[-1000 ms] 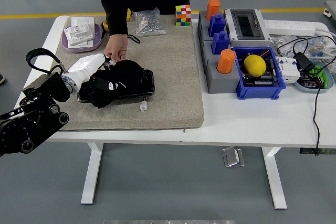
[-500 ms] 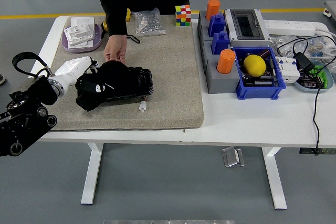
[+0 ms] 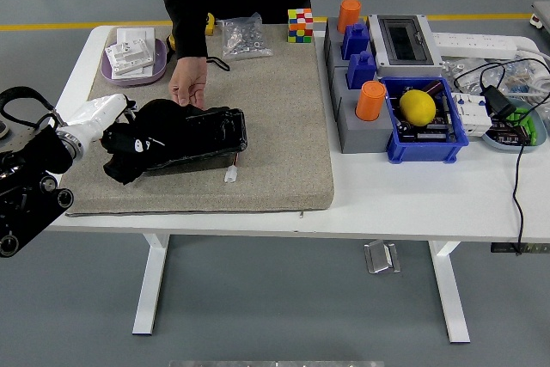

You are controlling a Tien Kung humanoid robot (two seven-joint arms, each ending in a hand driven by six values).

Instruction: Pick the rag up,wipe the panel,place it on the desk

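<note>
A black rag (image 3: 142, 137) lies bunched over the left end of a glossy black panel (image 3: 210, 131) on the tan mat (image 3: 275, 118). My left hand (image 3: 105, 116), white-fingered on a black arm, grips the rag's left side at the mat's left edge. A person's hand (image 3: 188, 83) rests on the mat just behind the panel, touching its far edge. My right arm is out of view.
A purple plate with white parts (image 3: 134, 53), a bag of screws (image 3: 241, 36) and a colour cube (image 3: 300, 25) stand at the back. On the right are grey and blue boxes with orange cylinders (image 3: 369, 100), a blue bin holding a lemon (image 3: 418, 107) and cables (image 3: 507, 100).
My left hand has drawn left and slightly toward me with the rag, dragging it toward the panel's left end. The panel shifted a little left too. The person's hand stayed behind it.
</note>
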